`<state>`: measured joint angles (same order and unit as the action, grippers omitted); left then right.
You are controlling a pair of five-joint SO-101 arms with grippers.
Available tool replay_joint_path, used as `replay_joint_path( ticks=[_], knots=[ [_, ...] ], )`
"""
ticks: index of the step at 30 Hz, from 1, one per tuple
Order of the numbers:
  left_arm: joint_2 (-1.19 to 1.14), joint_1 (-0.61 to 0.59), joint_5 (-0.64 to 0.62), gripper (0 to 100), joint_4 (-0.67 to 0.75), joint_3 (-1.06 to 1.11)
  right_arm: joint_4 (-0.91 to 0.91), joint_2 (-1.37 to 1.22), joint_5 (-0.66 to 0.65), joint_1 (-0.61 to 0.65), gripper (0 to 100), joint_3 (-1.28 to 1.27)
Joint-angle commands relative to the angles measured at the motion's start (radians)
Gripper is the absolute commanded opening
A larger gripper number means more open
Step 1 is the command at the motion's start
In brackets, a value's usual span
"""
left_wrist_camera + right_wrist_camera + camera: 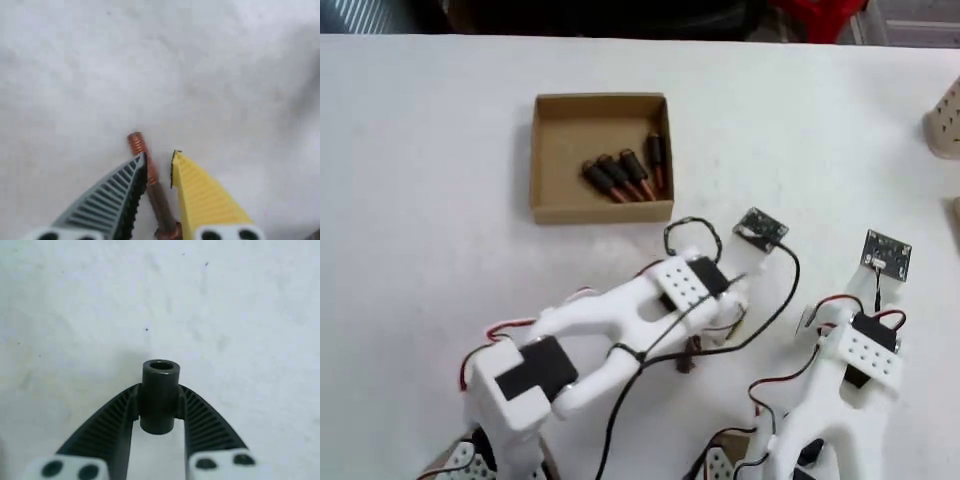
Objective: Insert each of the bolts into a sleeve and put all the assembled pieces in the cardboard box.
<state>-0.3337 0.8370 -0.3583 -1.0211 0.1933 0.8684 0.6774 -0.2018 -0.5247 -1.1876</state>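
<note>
While left fingers (107,200) pinch the bolt (137,143) askew, right fingers (210,425) clamp the sleeve (159,390). Misaligned, it could jam.

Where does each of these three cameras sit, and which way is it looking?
High view: fixed above the table, looking down on the cardboard box and both white arms.
Left wrist view: on the left arm's wrist, looking past the grey and yellow left pincer, which holds a bolt, toward the table.
Right wrist view: on the right arm's wrist, looking past the black right pincer, which grips a sleeve, toward the table.
Shared: all three show the white table.
</note>
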Motion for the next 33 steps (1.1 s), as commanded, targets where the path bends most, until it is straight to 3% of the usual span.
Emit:
replay_joint_path(
  ticks=[1,6,12,23,28,33],
  knots=[
    [0.217,-0.036,0.035,12,-0.009,0.08,-0.018,0.022,-0.011,-0.004,1.9,0.005],
    [0.302,-0.047,0.035,14,0.146,0.27,-0.018,0.022,-0.011,-0.004,1.9,0.005],
    [0.229,-0.074,0.112,27,0.118,0.272,-0.018,0.022,-0.011,-0.004,1.9,0.005],
    [-0.05,-0.114,0.104,19,0.121,0.003,-0.018,0.022,-0.011,-0.004,1.9,0.005],
    [-0.11,-0.125,0.057,1,0.084,-0.069,-0.018,0.022,-0.011,-0.004,1.9,0.005],
    [-0.107,-0.197,-0.034,2,-0.009,-0.084,-0.019,0.022,-0.011,-0.004,1.9,0.005]
  ],
)
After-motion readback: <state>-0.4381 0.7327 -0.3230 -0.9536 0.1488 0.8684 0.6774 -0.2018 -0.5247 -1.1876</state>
